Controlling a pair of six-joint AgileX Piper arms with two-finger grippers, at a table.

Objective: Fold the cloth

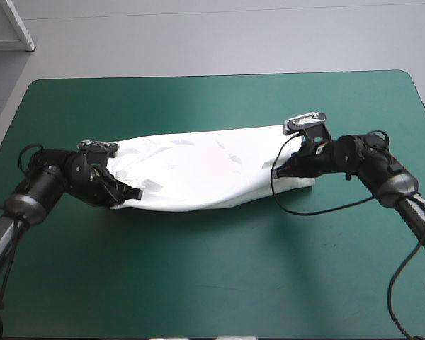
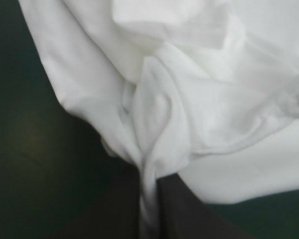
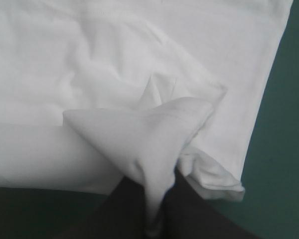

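Fabric spans the middle of the teal-green cover point(image 1: 219, 283): the T-shirt point(image 1: 205, 170), a long white band stretched from side to side. The left gripper point(image 1: 129, 193) pinches one end, the right gripper point(image 1: 287, 170) the other, each all but closed, bunched folds between the fingertips.

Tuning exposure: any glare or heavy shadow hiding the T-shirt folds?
High view: T-shirt washed out mid-span, creases faint; soft shadow under its near edge. Left wrist view: folds at left gripper shaded but readable. Right wrist view: same at right gripper.

teal-green table cover point(image 1: 212, 276), rounded far corners
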